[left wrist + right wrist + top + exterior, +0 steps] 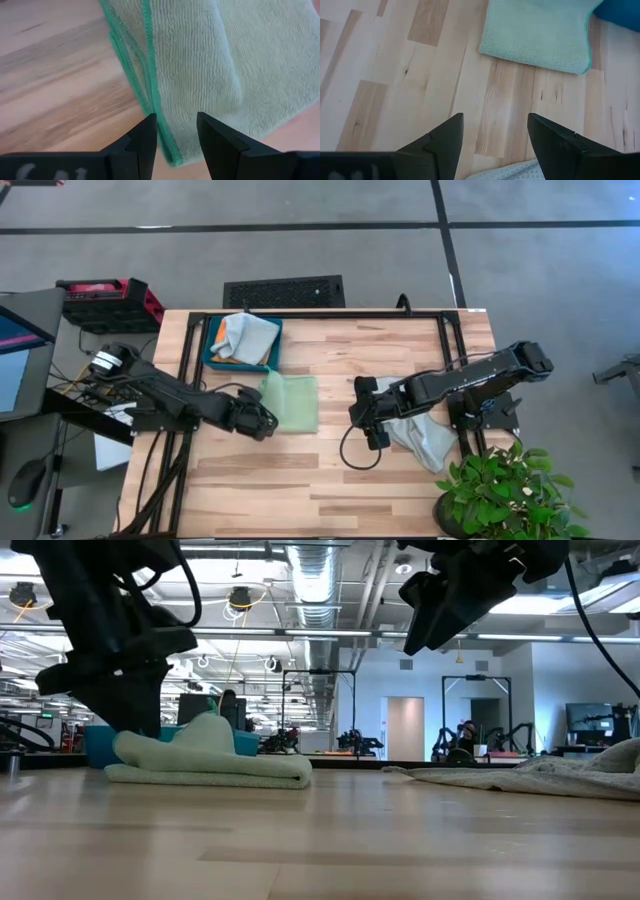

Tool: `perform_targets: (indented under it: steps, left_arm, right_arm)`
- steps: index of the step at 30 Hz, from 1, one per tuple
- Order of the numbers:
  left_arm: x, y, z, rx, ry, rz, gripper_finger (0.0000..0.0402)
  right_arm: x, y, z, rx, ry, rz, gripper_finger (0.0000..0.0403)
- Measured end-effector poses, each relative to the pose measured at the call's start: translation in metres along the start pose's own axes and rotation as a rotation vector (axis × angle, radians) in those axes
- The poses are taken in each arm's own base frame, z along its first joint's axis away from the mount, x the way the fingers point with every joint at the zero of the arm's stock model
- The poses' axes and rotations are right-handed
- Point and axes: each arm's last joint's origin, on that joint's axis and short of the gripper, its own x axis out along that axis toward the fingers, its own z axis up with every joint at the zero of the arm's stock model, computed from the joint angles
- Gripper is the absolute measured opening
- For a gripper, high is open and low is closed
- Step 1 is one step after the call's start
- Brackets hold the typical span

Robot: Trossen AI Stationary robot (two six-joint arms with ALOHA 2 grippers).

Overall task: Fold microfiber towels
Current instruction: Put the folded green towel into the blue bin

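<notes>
Green towel (200,65) edge between left jaws

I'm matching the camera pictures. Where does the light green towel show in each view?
High: light green towel centre-left, at the left pincer.
Low: left, folded.
Left wrist: centre and upper right.
Right wrist: top.
Shared landmark: teal tray beside it.

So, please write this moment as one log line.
left gripper: open, at green towel edge | right gripper: open, above table | grey towel: unfolded
</notes>
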Motion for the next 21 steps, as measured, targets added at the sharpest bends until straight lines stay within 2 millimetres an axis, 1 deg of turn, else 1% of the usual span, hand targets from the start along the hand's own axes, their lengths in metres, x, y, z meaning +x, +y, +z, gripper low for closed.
perform_targets:
  steps: [10,14,21]
  left_arm:
    - [0.009,0.002,0.004,-0.071,0.02,0.055,0.0132]
    - [0.017,0.002,0.005,-0.078,0.042,0.086,0.0132]
    - [0.037,-0.004,0.003,-0.053,0.086,0.095,0.0132]
  right_arm:
    - [0.0,0.0,0.0,0.0,-0.004,0.0,0.0244]
    - [0.0,0.0,0.0,0.001,-0.006,0.0,0.0244]
    - [0.0,0.0,0.0,0.002,-0.001,0.0,0.0244]
